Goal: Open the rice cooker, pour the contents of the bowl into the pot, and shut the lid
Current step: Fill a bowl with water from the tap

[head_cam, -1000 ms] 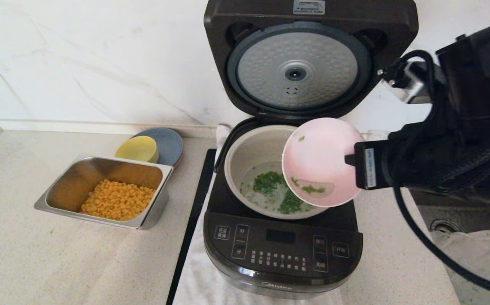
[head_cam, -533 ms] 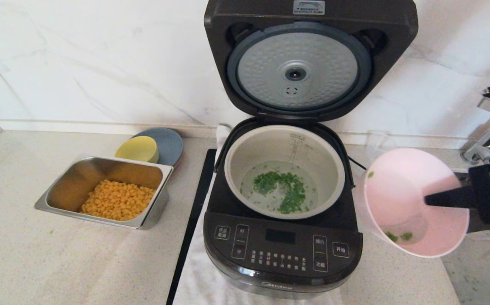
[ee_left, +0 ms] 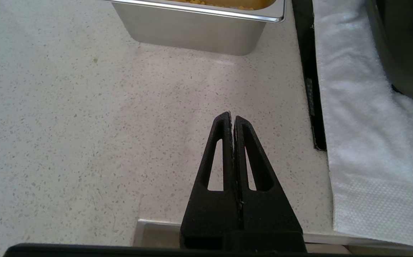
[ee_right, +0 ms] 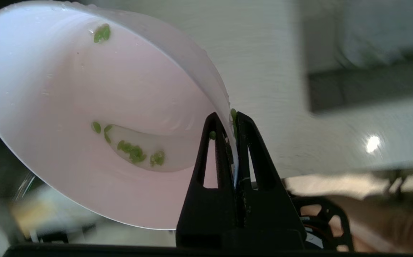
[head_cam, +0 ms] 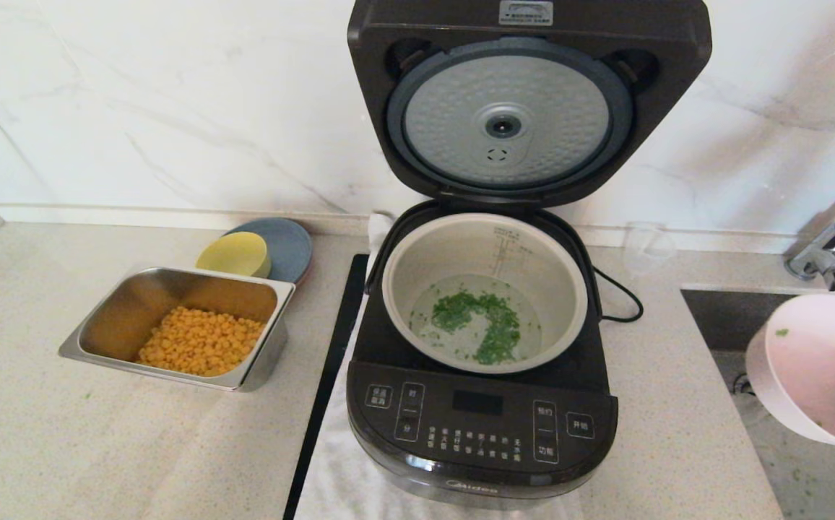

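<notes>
The black rice cooker (head_cam: 482, 426) stands mid-counter with its lid (head_cam: 511, 115) hinged upright, silver underside showing. Chopped green herbs (head_cam: 486, 325) lie in water at the bottom of the grey pot (head_cam: 417, 260). At the far right edge, over the sink, the pink bowl (head_cam: 818, 368) hangs tilted on its side. My right gripper (ee_right: 230, 119) is shut on the bowl's (ee_right: 85, 107) rim, and a few green bits (ee_right: 133, 151) cling inside. My left gripper (ee_left: 230, 119) is shut on nothing, low over the counter near its front edge.
A steel tray (head_cam: 172, 289) of yellow corn sits left of the cooker, with a yellow bowl (head_cam: 233, 254) on a blue plate (head_cam: 287, 242) behind it. A white towel (ee_left: 363, 142) lies under the cooker. A sink (head_cam: 757, 318) and tap (head_cam: 833, 253) are at right.
My right gripper carried the tilted pink bowl from over the pot to the right and down, out past the cooker to the sink side. The herbs stayed in the pot.
</notes>
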{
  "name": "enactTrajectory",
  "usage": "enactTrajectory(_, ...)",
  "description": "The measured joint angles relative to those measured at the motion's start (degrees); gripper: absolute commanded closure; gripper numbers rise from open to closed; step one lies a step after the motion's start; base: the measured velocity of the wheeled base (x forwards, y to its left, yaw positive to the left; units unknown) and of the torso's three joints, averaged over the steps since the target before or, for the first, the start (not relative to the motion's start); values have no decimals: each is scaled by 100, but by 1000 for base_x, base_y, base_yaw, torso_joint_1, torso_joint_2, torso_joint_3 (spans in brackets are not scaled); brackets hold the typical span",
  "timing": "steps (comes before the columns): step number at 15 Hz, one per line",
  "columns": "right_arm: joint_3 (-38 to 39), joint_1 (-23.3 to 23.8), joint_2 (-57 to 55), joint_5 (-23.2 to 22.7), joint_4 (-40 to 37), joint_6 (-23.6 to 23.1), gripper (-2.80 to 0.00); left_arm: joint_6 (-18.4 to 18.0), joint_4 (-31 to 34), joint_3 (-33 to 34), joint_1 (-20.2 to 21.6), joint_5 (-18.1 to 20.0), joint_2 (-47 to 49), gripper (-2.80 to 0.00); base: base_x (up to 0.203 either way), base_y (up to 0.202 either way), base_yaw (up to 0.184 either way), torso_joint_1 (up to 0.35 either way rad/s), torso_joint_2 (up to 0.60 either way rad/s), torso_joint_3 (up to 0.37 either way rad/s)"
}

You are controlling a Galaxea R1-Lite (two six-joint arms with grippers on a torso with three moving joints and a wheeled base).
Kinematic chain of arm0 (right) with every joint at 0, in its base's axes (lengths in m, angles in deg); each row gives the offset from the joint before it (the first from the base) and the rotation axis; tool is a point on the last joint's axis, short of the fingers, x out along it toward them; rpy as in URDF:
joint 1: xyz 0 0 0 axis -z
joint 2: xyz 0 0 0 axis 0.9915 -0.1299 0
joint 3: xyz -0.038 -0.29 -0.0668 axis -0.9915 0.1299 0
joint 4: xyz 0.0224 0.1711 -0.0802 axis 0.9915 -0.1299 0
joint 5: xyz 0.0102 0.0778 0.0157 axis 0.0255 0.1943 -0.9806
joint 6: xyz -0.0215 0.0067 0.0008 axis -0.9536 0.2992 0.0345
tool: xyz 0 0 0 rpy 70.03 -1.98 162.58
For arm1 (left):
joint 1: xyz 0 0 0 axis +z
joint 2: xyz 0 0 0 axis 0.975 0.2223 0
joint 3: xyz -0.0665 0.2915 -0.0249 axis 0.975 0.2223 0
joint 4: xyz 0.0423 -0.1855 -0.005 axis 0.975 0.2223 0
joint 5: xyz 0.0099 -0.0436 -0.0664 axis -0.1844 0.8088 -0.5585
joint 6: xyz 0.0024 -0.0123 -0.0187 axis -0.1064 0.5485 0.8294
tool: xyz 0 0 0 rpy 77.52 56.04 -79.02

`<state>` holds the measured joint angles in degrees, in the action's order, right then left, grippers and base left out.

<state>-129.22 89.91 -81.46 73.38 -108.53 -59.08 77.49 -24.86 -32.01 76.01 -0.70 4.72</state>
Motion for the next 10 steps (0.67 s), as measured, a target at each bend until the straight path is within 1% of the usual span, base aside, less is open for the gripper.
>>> enactTrajectory(2, 544, 1091, -82, -415, 478, -38, 0, 0, 0, 0, 0, 1, 0, 0, 0, 0, 0, 0, 0, 0)
enactTrajectory(5, 1232, 2370, -522, -1218, 1062, -52, 0, 1, 0, 0, 0, 3, 0, 0, 0, 0, 0, 0, 0, 0)
enactTrajectory(7, 1384, 3129, -910, -1512, 1334, -59, 0, 1, -2, 0, 0, 1, 0, 0, 0, 0, 0, 0, 0, 0)
enactTrajectory(10, 1337, 4277, -1623, -1959, 1798, -157, 0, 1, 0, 0, 0, 6, 0, 0, 0, 0, 0, 0, 0, 0)
